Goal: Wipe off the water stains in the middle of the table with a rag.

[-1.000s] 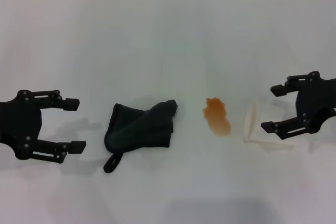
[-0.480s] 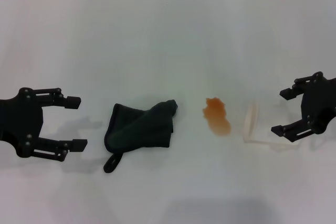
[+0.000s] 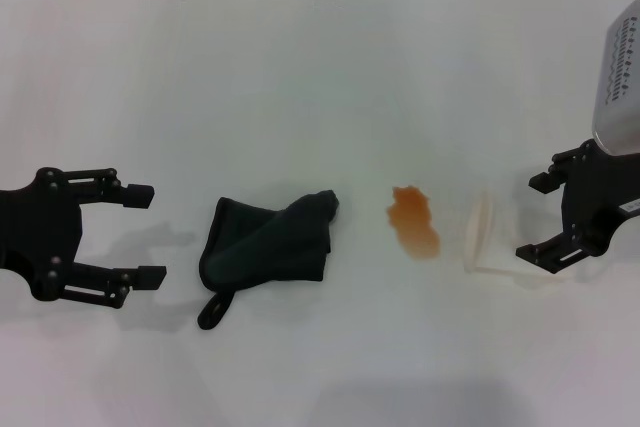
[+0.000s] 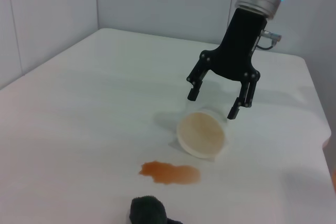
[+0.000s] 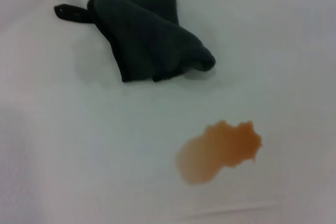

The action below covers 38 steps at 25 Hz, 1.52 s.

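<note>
rag [image 3: 268, 245], stain [image 3: 414, 220], cup mouth [image 4: 201, 135] wrist-only

Rag [image 3: 268, 243]: soft matt dark cloth. Surface [image 3: 320, 67]: smooth white, slight sheen. Cup [image 4: 202, 134]: pale matt paper. Stain [image 5: 219, 150]: translucent orange liquid.

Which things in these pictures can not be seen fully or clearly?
- Rag: left wrist view, cut off by the picture's edge.
- Paper cup: head view, pale against the table; its far end is hard to trace.
- Right end effector: absent from its own wrist view.
</note>
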Each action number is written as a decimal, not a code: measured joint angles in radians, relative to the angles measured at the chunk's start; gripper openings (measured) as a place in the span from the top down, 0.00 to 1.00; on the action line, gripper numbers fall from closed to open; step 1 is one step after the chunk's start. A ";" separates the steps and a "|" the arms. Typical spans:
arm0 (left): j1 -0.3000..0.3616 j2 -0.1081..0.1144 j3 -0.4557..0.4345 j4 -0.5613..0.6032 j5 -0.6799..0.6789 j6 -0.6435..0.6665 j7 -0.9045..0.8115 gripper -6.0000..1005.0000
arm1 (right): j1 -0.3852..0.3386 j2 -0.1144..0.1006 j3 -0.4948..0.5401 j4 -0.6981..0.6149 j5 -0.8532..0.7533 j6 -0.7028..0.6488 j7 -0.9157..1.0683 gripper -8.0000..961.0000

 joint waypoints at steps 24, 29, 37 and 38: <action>0.002 0.000 0.000 -0.008 0.000 -0.008 0.002 0.16 | 0.009 0.002 -0.085 0.036 -0.042 0.040 0.039 0.14; 0.004 0.000 -0.001 -0.008 0.000 -0.008 0.003 0.16 | 0.009 0.002 -0.085 0.045 -0.044 0.042 0.040 0.16; 0.004 -0.001 -0.001 -0.008 0.001 -0.008 0.003 0.16 | 0.009 0.002 -0.086 0.048 -0.057 0.044 0.051 0.19; 0.004 -0.001 0.000 -0.008 0.001 -0.008 0.003 0.16 | 0.009 0.002 -0.089 0.048 -0.063 0.044 0.053 0.20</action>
